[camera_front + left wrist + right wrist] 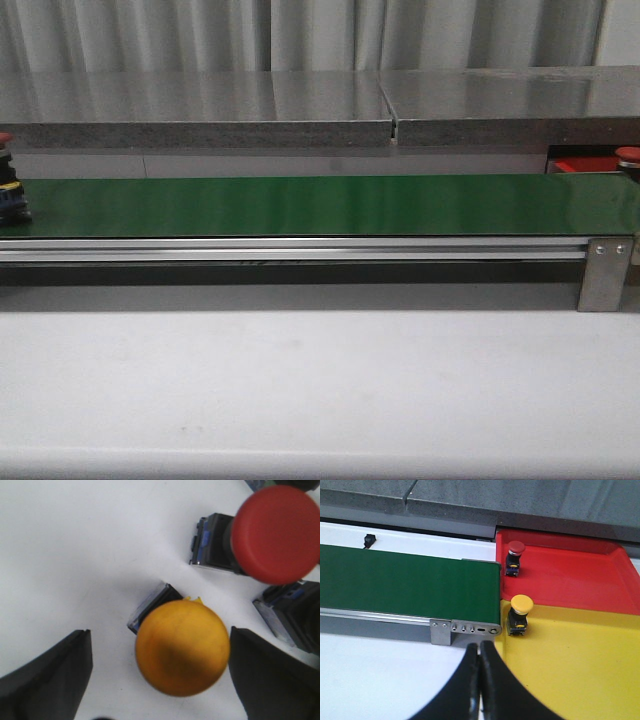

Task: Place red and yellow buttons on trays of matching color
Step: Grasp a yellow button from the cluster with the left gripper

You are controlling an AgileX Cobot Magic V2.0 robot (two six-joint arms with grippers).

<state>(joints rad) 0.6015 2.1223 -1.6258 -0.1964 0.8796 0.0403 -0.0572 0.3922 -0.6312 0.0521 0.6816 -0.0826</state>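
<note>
The left gripper [160,675] hangs wide open over the white counter [75,555], its two dark fingers [47,680] standing apart on either side of a yellow button [182,647] without touching it. That button stands upright on its dark base, domed cap toward the wrist camera. Near it a red button [276,532] sits on its own black and blue base, and a third dark base [295,615] lies just beside, its cap out of sight. In the right wrist view the right gripper [480,680] has its fingers pressed together with nothing between them, hovering near the metal bracket at the end of the green belt [410,587]. Past the belt's end lie two trays side by side: the red tray [570,580] holds an upright red-capped button [515,557] near its corner by the belt, and the yellow tray [580,670] holds an upright yellow-capped button [520,614] close to the edge it shares with the red tray. From the front, the belt [320,205] stretches across the frame on an aluminium rail [300,250], with a sliver of the red tray [585,165] showing at the far right.
</note>
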